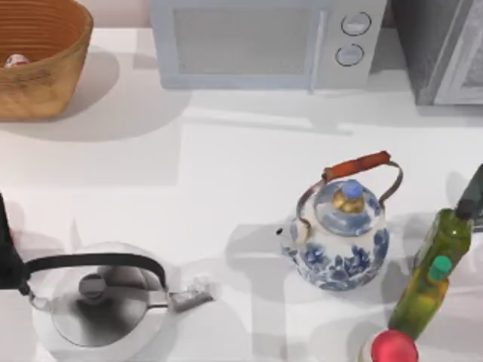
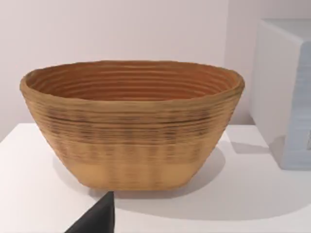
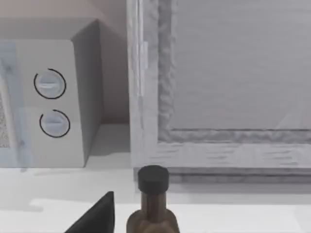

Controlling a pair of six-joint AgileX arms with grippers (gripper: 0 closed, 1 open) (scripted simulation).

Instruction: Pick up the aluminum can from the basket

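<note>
The wicker basket stands at the table's back left corner. Inside it, near the left edge of the top view, a bit of the aluminum can shows as a small pale and reddish round. In the left wrist view the basket stands straight ahead across bare table, and its near wall hides the can. My left gripper is at the left edge, well in front of the basket and beside the steel kettle. My right gripper is parked at the right edge above the olive bottles.
A steel kettle with a black handle sits front left. A blue-and-white kettle stands right of centre. Two olive-green bottles and a red-capped container crowd the front right. A microwave and a grey cabinet line the back.
</note>
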